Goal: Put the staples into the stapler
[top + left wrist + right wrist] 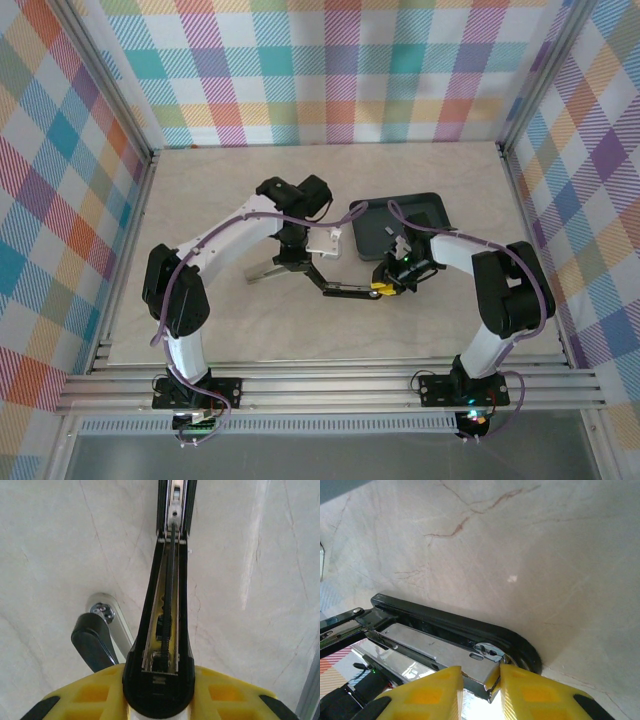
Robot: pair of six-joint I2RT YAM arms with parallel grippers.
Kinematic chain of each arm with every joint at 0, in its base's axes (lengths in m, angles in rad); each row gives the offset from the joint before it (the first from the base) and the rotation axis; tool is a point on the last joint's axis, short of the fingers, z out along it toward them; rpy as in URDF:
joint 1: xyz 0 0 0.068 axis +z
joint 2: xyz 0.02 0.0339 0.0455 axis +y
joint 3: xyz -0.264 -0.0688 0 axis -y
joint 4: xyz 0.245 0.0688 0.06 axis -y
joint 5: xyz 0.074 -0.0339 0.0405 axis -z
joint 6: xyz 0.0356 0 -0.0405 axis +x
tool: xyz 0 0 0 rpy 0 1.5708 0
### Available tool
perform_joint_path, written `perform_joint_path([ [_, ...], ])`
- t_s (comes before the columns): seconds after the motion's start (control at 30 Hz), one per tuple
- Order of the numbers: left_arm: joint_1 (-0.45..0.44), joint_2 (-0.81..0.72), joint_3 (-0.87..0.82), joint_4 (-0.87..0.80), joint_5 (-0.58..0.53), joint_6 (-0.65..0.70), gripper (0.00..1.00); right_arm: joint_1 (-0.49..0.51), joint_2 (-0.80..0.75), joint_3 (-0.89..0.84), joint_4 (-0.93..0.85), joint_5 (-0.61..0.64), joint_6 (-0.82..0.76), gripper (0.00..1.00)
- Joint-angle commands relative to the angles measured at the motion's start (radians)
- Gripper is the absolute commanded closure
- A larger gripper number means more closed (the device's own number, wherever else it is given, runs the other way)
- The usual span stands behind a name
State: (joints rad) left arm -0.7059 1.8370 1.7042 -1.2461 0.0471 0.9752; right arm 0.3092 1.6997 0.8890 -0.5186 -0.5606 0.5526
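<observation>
Left pincer (159, 692) is clamped on the near end of the stapler (167, 625), which is held opened at mid-frame above the worktop (200, 190). Right pincer (479, 677) grips its chrome magazine (430, 647). Hold both grips firm, with the channel spread wide for loading.

- The table (200, 330) is lit brightly and evenly from above; only soft shadows are cast on it.
- A pale glare streak is seen across it in the left wrist view.
- The stapler (435, 650) chrome is washed by glare; near edges are blurred.
</observation>
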Motion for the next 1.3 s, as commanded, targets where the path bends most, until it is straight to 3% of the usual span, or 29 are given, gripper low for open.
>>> perform_joint_path([
  [0.0,-0.036,-0.006,0.031,0.192,0.168,-0.086,0.72,0.037,0.048,-0.03,0.103,-0.008,0.031,0.74],
  [0.53,-0.076,0.092,0.11,0.28,0.234,-0.183,0.74,0.047,0.052,-0.053,0.216,-0.073,0.072,0.74],
  [1.27,-0.136,0.285,0.152,0.343,0.19,-0.196,0.77,0.045,0.04,-0.089,0.31,-0.119,0.099,0.74],
])
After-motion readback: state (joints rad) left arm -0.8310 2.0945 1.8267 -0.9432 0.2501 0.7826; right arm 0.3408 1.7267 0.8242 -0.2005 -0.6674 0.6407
